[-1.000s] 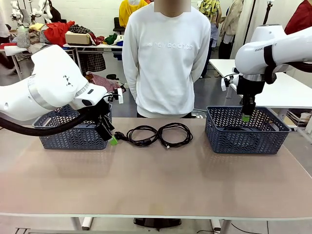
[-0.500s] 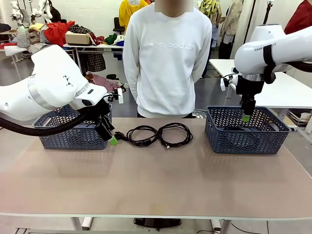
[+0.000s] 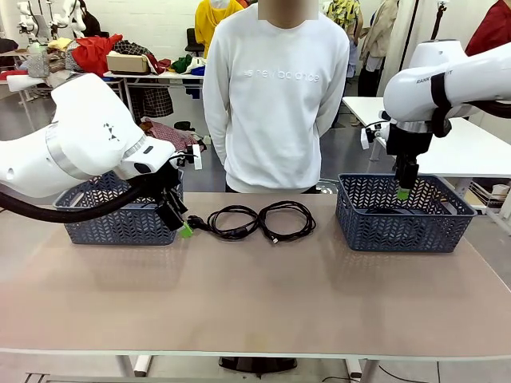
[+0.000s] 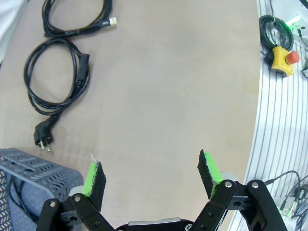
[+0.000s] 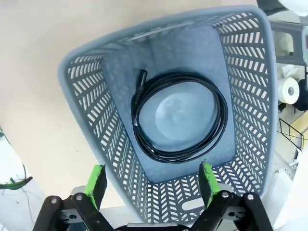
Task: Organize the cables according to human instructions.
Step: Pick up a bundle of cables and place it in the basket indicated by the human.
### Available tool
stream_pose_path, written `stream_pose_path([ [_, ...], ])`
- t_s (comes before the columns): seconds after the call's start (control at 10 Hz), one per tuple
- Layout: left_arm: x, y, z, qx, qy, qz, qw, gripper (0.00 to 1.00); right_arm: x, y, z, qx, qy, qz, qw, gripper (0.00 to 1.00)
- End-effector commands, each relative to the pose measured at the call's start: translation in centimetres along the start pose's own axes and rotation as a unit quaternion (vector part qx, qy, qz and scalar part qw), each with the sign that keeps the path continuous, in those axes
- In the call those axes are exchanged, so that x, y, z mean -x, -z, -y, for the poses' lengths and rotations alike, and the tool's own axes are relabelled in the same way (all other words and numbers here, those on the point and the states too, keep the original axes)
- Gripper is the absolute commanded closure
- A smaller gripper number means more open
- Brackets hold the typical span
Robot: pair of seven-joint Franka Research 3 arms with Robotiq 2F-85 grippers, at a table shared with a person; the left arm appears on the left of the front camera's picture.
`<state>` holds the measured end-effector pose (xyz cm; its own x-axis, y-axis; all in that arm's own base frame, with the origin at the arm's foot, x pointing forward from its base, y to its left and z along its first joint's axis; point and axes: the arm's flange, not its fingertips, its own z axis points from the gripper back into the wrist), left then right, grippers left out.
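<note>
Two coiled black cables (image 3: 235,221) (image 3: 286,219) lie side by side on the table in front of the person. In the left wrist view one cable (image 4: 55,82) ends in a plug, and the other cable (image 4: 79,21) lies beyond it. My left gripper (image 3: 182,223) (image 4: 151,175) is open and empty, raised beside the left basket (image 3: 120,219) and just left of the cables. A dark cord (image 4: 13,190) shows inside that basket. My right gripper (image 3: 403,191) (image 5: 151,185) hangs open and empty over the right basket (image 3: 351,219) (image 5: 72,67), where a coiled cable (image 5: 137,122) lies flat on the bottom.
The person (image 3: 271,96) stands at the far side, hands behind the back. A yellow emergency-stop button (image 4: 281,60) with a green cord sits on the metal rail (image 4: 279,120) at the table's edge. The near half of the tabletop (image 3: 255,303) is bare.
</note>
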<state>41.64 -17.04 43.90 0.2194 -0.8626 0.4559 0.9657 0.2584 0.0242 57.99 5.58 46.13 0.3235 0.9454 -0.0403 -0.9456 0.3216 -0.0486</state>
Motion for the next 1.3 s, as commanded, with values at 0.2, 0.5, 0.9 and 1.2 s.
stream_pose_path([
  [0.2, 0.1, -0.2, -0.1, -0.002, -0.001, 0.001, 1.000, 0.00, 0.0, 0.0, 0.0, 0.000, 0.000, 0.000, 1.000, 0.00],
  [0.5, 0.1, -0.2, -0.1, -0.002, -0.001, 0.001, 1.000, 0.00, -1.4, -2.2, -3.9, -0.013, 0.086, 0.066, 0.994, 0.00],
  [0.9, 0.1, -0.2, -0.1, -0.002, -0.001, 0.001, 1.000, 0.00, -3.6, -2.9, -11.0, -0.012, 0.114, 0.119, 0.986, 0.00],
  [1.2, 0.1, -0.2, -0.1, -0.002, -0.001, 0.001, 1.000, 0.00, -5.0, -1.9, -15.6, -0.014, 0.094, 0.164, 0.982, 0.00],
])
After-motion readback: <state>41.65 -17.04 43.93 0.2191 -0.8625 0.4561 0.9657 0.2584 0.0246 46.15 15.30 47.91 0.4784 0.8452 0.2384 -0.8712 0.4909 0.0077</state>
